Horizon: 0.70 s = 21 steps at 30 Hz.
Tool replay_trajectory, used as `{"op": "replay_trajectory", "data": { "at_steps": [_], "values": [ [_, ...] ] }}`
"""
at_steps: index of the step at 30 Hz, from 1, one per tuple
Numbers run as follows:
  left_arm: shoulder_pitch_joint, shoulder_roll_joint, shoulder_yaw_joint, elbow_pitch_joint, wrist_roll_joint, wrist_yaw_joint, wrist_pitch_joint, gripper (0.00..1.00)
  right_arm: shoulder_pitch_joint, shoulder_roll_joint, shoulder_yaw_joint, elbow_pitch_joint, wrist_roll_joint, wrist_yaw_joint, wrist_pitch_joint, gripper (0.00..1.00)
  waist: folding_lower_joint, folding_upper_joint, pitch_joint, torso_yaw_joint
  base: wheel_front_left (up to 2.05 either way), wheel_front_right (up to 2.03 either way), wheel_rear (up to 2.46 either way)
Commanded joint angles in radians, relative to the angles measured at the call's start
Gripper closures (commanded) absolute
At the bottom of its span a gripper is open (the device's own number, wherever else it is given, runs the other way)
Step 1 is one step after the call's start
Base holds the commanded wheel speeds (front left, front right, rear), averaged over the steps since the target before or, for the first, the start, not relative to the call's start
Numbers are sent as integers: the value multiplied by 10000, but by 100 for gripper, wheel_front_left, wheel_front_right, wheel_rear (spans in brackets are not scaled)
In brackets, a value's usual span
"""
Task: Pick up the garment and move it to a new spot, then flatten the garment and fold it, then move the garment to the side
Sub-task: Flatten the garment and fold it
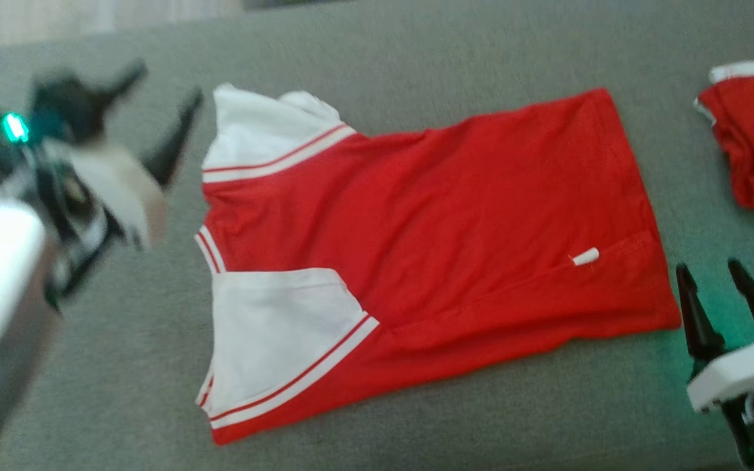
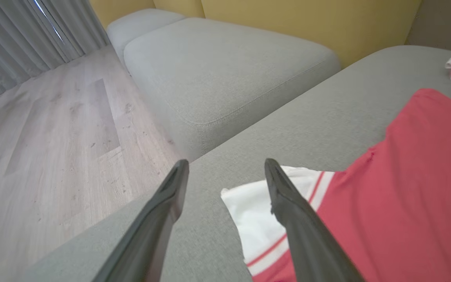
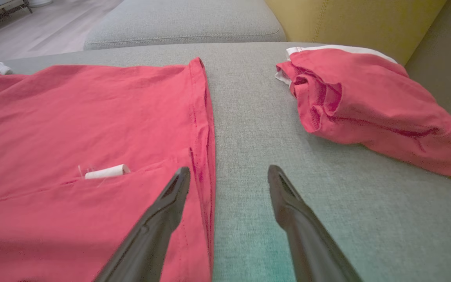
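Observation:
The garment (image 1: pixel 429 235), a red T-shirt with white sleeves and red-striped trim, lies spread flat on the grey sofa seat (image 1: pixel 429 52), sleeves toward the left, hem toward the right. A small white tag (image 1: pixel 585 256) sticks out near the hem. My left gripper (image 1: pixel 161 98) hovers open just left of the upper white sleeve (image 2: pixel 255 211), nothing between its fingers. Off the hem's lower right corner my right gripper (image 1: pixel 711 268) stands open and empty. In the right wrist view the right gripper (image 3: pixel 228 169) straddles the hem edge (image 3: pixel 206 129).
A second red garment with white trim (image 1: pixel 753 131) lies bunched at the right (image 3: pixel 366 105). Another grey cushion (image 2: pixel 217 66) and a wooden floor (image 2: pixel 53 129) lie beyond the seat's left edge. A yellow backrest (image 3: pixel 350 19) rises behind.

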Motion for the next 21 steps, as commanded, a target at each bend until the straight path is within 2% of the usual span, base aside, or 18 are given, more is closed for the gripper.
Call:
{"op": "replay_trajectory", "data": {
  "at_steps": [1,4,9,13,21],
  "values": [
    [-729,397,524,-83,-49,-60,127,0,-281,-232,158,-360,-99,65,10,0,-2,0,568,-331,0,0,0],
    [-2034,343,262,883,-246,-312,795,0,-555,-195,214,-468,-122,65,-46,0,-2,0,1076,-549,0,0,0],
    [-3485,195,-231,2474,-811,-447,1579,0,-843,-89,279,-414,-154,65,-160,0,-2,0,1632,-803,0,0,0],
    [-4152,257,-778,3365,-1118,-464,1808,0,-1041,-37,301,-330,-177,65,-256,0,-2,0,1900,-1012,0,0,0],
    [-4898,708,-2360,4277,-1675,-468,2082,0,-1352,120,406,-141,-206,65,-455,0,-2,0,2204,-1343,0,0,0]
  ]
}}
